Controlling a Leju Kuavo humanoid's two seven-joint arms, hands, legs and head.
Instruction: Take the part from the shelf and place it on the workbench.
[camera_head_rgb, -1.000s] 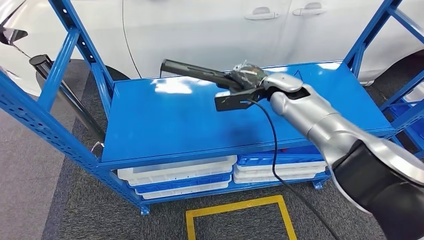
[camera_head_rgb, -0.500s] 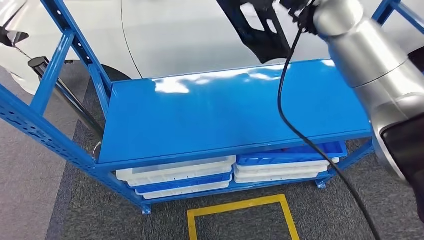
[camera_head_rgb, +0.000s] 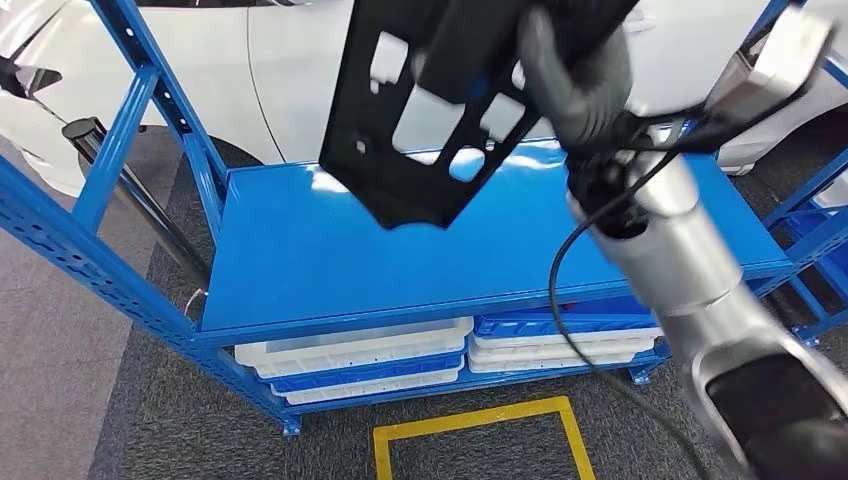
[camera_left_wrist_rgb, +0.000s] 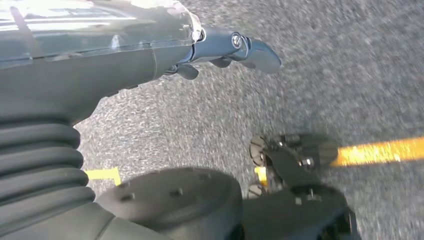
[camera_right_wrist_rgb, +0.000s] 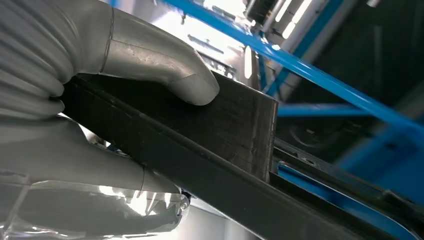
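Observation:
The part (camera_head_rgb: 420, 130) is a flat black plastic panel with several cut-outs. It hangs in the air, close to the camera in the head view, well above the blue shelf top (camera_head_rgb: 350, 250). My right hand (camera_head_rgb: 575, 75) grips it at its right end, dark fingers wrapped over the edge. In the right wrist view the grey thumb (camera_right_wrist_rgb: 150, 60) presses on the part's black edge (camera_right_wrist_rgb: 225, 125). In the left wrist view my left hand (camera_left_wrist_rgb: 125, 50) hangs over grey carpet with fingers stretched out and nothing in it.
A white car (camera_head_rgb: 300, 70) stands behind the shelf. White and blue trays (camera_head_rgb: 355, 360) are stacked under the shelf top. Blue rack posts (camera_head_rgb: 150, 80) rise at the left and right. A yellow floor square (camera_head_rgb: 475, 440) lies in front. A black cable (camera_head_rgb: 560, 300) hangs from my right arm.
My right hand has lifted the black part off the shelf top and raised it high. Since half a second ago, the part has swung left and nearer the camera.

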